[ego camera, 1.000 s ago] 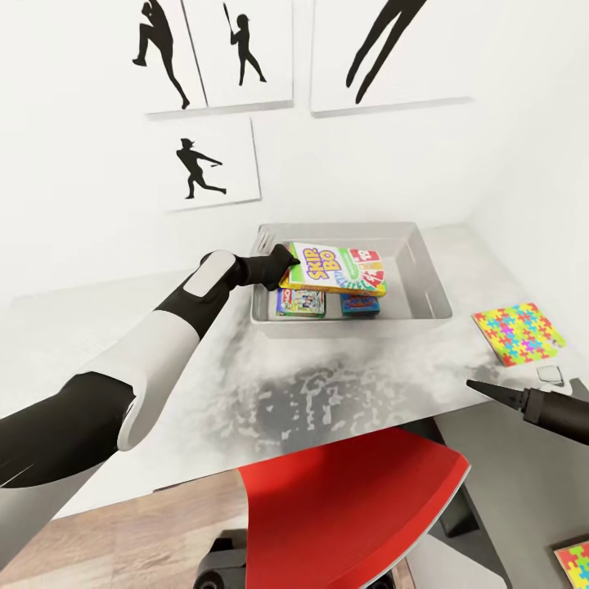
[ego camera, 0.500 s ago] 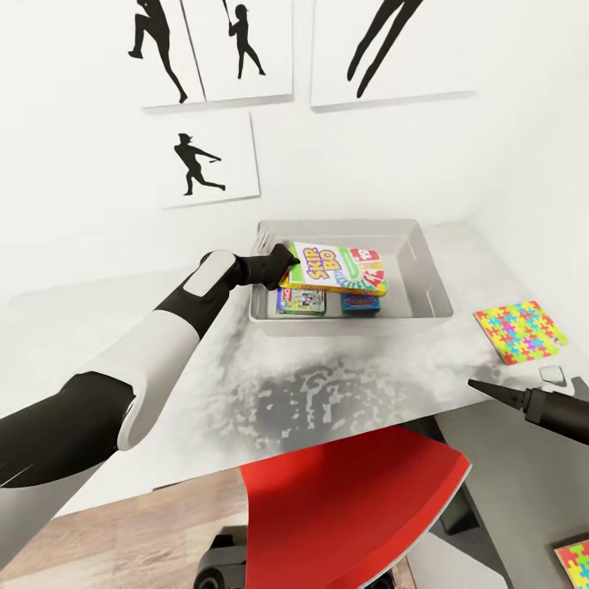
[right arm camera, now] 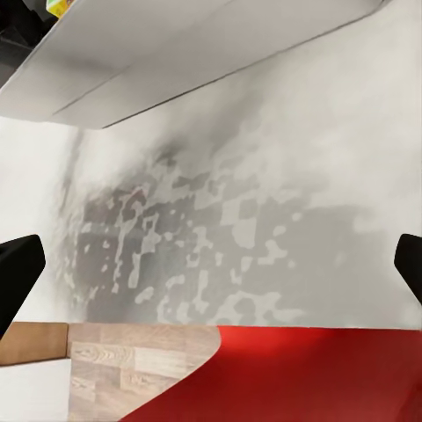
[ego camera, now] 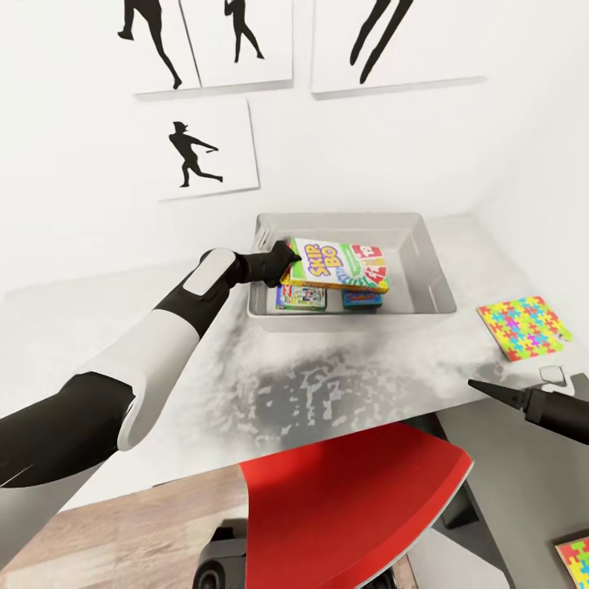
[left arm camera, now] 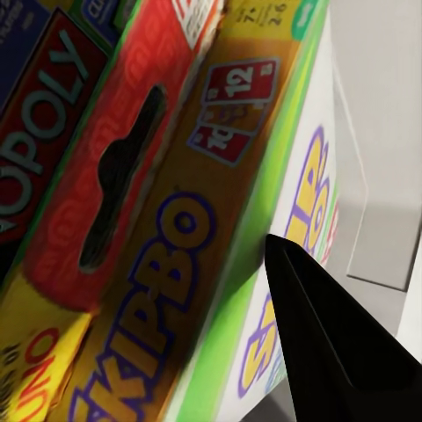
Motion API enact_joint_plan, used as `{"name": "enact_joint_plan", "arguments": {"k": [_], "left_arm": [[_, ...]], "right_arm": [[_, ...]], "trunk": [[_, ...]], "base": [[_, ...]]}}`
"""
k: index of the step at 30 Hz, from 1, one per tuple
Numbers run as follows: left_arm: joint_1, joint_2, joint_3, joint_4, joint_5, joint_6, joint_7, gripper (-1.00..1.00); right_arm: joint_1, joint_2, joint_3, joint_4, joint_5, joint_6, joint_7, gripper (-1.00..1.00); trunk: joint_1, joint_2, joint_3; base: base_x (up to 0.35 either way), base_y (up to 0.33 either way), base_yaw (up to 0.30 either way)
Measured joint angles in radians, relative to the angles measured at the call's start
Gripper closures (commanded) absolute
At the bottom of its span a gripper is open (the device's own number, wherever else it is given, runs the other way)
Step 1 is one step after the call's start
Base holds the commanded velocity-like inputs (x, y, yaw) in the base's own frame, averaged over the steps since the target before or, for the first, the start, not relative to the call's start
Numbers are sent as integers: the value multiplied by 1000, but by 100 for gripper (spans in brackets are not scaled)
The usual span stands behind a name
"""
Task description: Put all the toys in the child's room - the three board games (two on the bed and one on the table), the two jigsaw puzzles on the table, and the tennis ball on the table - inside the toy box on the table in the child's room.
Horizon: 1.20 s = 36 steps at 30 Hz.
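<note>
The pale grey toy box [ego camera: 343,221] stands on the table [ego camera: 147,327] against the wall. Inside it, my left gripper [ego camera: 284,264] is shut on the near end of the SKIP-BO board game [ego camera: 337,265], which lies tilted across the MONOPOLY game [ego camera: 301,298] and the small blue game [ego camera: 361,299]. In the left wrist view one black finger [left arm camera: 325,347] presses on the SKIP-BO box [left arm camera: 176,290] beside MONOPOLY [left arm camera: 40,145]. A jigsaw puzzle [ego camera: 523,327] lies flat at the table's right. My right gripper [ego camera: 491,391] hovers open near the table's front right edge. The tennis ball and bed are out of view.
A red chair [ego camera: 352,507] stands under the table's front edge, over the wooden floor. A small pale object [ego camera: 552,375] rests near the puzzle. A second puzzle square [ego camera: 573,560] sits on the dark lower surface at the right. Silhouette pictures [ego camera: 204,151] hang above.
The head view has shifted slightly, so the whole scene sits a little differently. Both arms and the SKIP-BO box keep their places.
</note>
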Motion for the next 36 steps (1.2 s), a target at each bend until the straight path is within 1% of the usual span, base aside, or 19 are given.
{"name": "enact_joint_plan", "arguments": {"k": [7,10,16,27,28,29,36], "left_arm": [[0,0,0,-4,12,-2,-5,100],[0,0,1,-7,24,-4,-7,100],[-1,0,1,-25,9,-2,-7,100],[-1,0,2,-41,9,-2,-1,100],[-1,0,2,-42,9,-2,0,-100],[-1,1,0,-42,4,-1,0,-100],[-1,1,0,-44,8,0,2,-100]], "right_arm": [[0,0,0,-1,0,0,0,-100],[0,0,0,0,0,0,0,-100],[0,0,0,0,0,0,0,-100],[0,0,0,0,0,0,0,-100],[0,0,0,0,0,0,0,-100],[0,0,0,0,0,0,0,-100],[0,-1,0,0,0,0,0,-100]], "trunk": [[0,0,-11],[0,0,-16],[-2,-1,-26],[-2,-1,-33],[-2,-1,-33],[-2,-1,-33],[-2,-1,-33]], "base": [[0,0,0],[0,0,0],[0,0,0],[0,0,0],[0,0,0],[0,0,0],[0,0,0]]}}
